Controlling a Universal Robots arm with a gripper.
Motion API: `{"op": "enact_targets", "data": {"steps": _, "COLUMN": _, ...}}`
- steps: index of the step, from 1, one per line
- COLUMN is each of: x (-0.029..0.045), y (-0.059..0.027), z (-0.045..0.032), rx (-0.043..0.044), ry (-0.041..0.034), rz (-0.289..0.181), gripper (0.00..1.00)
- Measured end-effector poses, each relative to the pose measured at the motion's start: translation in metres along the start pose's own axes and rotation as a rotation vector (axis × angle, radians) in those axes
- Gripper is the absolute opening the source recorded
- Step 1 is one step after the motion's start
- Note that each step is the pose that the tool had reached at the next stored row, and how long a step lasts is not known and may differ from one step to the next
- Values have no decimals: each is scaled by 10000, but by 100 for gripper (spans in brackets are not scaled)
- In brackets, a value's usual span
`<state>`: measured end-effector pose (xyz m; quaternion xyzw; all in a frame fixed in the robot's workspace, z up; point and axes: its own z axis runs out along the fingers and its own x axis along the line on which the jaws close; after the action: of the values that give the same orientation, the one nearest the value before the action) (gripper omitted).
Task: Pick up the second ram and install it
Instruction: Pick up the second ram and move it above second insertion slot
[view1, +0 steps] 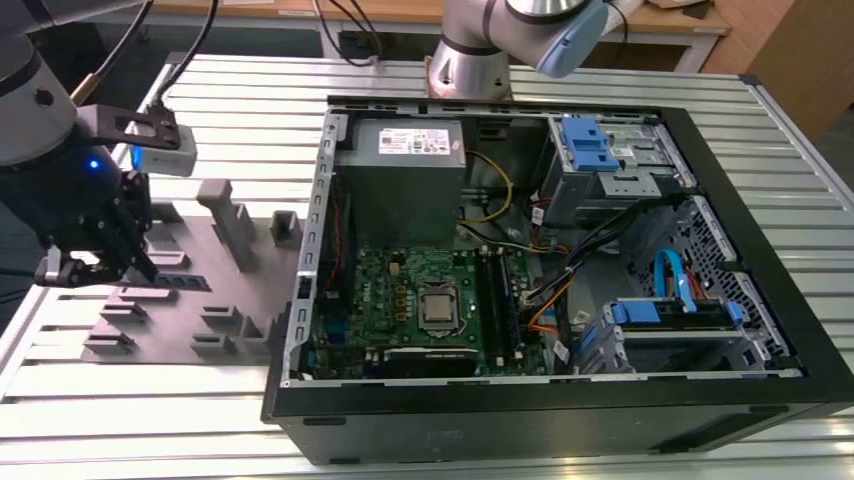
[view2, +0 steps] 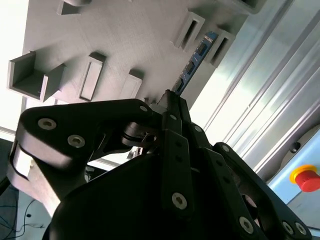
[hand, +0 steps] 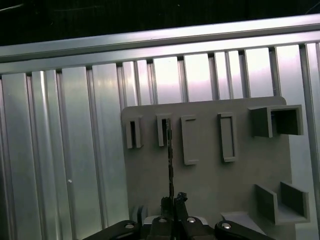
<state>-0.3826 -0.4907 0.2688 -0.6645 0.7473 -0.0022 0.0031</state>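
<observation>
I have the gripper (view1: 136, 267) low over the grey tray (view1: 254, 292), off to the exterior view's left of the open case (view1: 534, 425). Its jaws are narrow, pinching one end of the ram (view2: 197, 57). The ram is held on edge above the tray's slots.

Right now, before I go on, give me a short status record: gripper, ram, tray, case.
gripper: over the tray at the exterior view's left; jaws look closed on the ram's near end
ram: on edge, far end free above the tray; not yet in the case
tray: grey, slotted, lying on the ribbed table
case: open, on its side at the exterior view's right; motherboard exposed
</observation>
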Motion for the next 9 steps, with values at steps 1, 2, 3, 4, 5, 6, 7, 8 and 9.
{"op": "enact_targets", "data": {"steps": 1, "x": 0, "y": 0, "z": -19, "rx": 0, "ry": 0, "rz": 0, "gripper": 10}}
{"op": "enact_targets", "data": {"steps": 2, "x": 0, "y": 0, "z": -39, "rx": -1, "ry": 1, "rz": -1, "gripper": 10}}
{"op": "enact_targets", "data": {"steps": 3, "x": 0, "y": 0, "z": -57, "rx": -1, "ry": 1, "rz": 0, "gripper": 10}}
{"op": "enact_targets", "data": {"steps": 4, "x": 0, "y": 0, "z": -77, "rx": -1, "ry": 1, "rz": 0, "gripper": 10}}
{"op": "enact_targets", "data": {"steps": 5, "x": 0, "y": 0, "z": -96, "rx": -1, "ry": 1, "rz": 0, "gripper": 10}}
{"op": "enact_targets", "data": {"steps": 6, "x": 0, "y": -1, "z": -114, "rx": -1, "ry": 0, "rz": 0, "gripper": 10}}
{"op": "enact_targets", "data": {"steps": 7, "x": 0, "y": -1, "z": -133, "rx": 0, "ry": 0, "rz": 1, "gripper": 10}}
{"op": "enact_targets", "data": {"steps": 8, "x": 0, "y": -1, "z": -152, "rx": -1, "ry": 1, "rz": 0, "gripper": 10}}
{"op": "enact_targets", "data": {"steps": 9, "x": 0, "y": -1, "z": -171, "rx": -1, "ry": 1, "rz": 1, "gripper": 10}}
